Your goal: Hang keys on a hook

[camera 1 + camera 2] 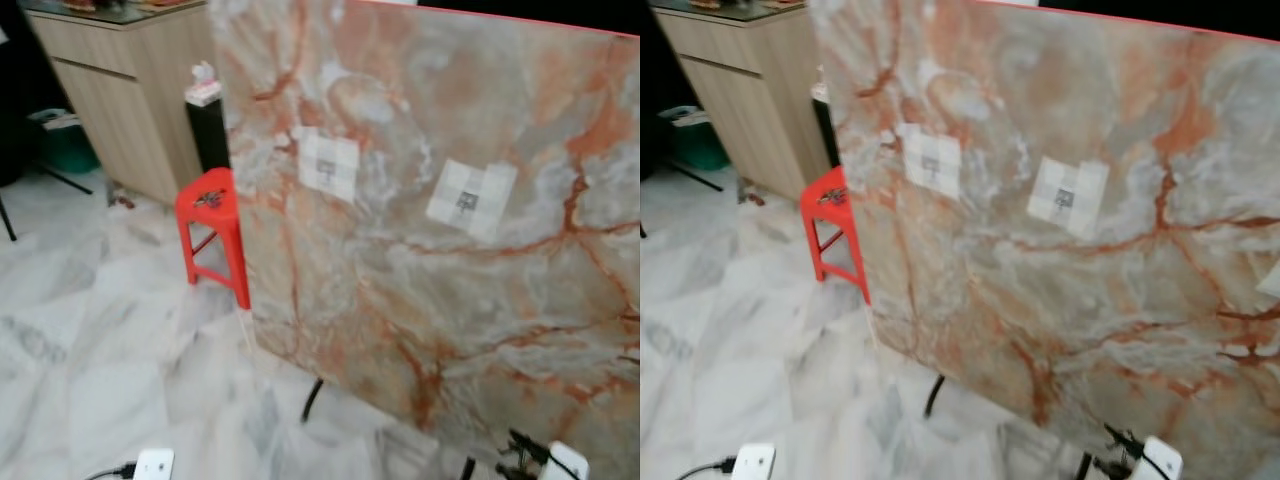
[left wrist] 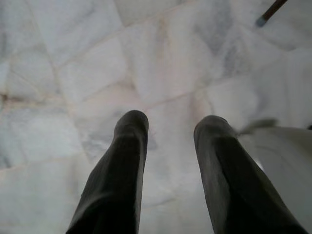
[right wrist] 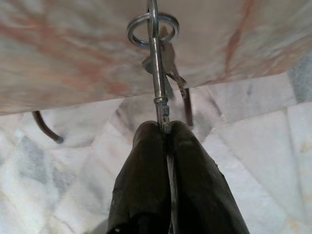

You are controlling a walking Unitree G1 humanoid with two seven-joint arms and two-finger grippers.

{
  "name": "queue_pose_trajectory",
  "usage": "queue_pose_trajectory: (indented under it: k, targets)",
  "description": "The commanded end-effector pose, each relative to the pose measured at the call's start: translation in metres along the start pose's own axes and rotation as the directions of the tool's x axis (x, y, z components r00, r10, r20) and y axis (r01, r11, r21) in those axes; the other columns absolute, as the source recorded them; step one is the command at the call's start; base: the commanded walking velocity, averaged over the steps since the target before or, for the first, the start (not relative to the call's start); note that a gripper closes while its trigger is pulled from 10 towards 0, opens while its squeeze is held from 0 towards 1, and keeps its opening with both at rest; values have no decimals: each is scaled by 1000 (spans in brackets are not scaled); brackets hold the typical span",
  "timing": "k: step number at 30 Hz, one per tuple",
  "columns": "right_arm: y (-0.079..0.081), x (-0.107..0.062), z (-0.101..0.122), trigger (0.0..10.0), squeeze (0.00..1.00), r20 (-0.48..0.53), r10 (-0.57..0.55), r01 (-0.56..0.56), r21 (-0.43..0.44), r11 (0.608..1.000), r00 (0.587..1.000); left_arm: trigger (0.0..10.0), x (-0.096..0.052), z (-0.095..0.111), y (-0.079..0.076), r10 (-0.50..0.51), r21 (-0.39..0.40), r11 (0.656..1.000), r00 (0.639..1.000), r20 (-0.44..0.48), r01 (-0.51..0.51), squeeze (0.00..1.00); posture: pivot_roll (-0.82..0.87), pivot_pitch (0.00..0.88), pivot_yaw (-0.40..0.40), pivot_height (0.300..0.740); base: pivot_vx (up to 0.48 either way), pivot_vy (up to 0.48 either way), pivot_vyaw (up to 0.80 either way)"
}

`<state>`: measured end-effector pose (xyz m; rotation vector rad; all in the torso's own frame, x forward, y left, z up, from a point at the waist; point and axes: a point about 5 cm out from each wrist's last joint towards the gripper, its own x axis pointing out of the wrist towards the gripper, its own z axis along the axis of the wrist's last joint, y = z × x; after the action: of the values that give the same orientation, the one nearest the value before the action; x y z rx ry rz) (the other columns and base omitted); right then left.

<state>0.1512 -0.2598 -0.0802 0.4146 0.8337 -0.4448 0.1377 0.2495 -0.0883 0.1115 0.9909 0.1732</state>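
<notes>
A tall marble-patterned panel (image 1: 420, 250) stands upright before me. On it are two white patches, each with a small dark hook: one on the left (image 1: 326, 167) and one on the right (image 1: 467, 201). In the right wrist view my right gripper (image 3: 165, 127) is shut on a set of keys (image 3: 157, 73). Its metal clasp and key ring (image 3: 152, 24) stick out past the fingertips, in front of the panel's face. That arm's white wrist (image 1: 566, 461) shows low at the right, below the hooks. My left gripper (image 2: 170, 122) is open over the floor, with nothing between its fingers.
A red plastic stool (image 1: 212, 205) stands at the panel's left edge, with a black post (image 1: 208, 130) and a wooden cabinet (image 1: 120, 90) behind it. Black stand legs (image 1: 312, 398) poke out under the panel. The floor is white marble tile (image 1: 90, 330).
</notes>
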Motion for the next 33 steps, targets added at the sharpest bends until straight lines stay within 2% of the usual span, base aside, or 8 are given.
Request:
queue_pose_trajectory:
  k: [1,3,10,23,33]
  targets:
    - [5,2,4,10000,0,22,10,-10,24,1000,1000,10000,0,-1,4,7,-2,1000,1000,-12,-7,0,-128,0,-14,740,0,382,0]
    - [6,2,7,10000,0,43,6,-9,71,997,999,10000,0,-1,4,5,-1,1000,1000,-14,-5,0,-127,0,-13,740,0,386,0]
    - [9,3,8,10000,0,45,13,-16,80,997,999,10000,-1,-3,5,6,-1,1000,1000,-22,-6,0,-129,0,-5,740,0,386,-78]
    - [9,3,8,10000,0,46,11,-16,103,995,999,10000,-1,-5,3,3,2,1000,1000,-31,-2,0,-126,0,-2,740,0,388,-800]
    - [16,6,19,10000,0,85,28,-38,116,993,996,10000,0,-2,2,0,1,1000,1000,-26,0,0,-116,0,-6,740,0,385,-800]
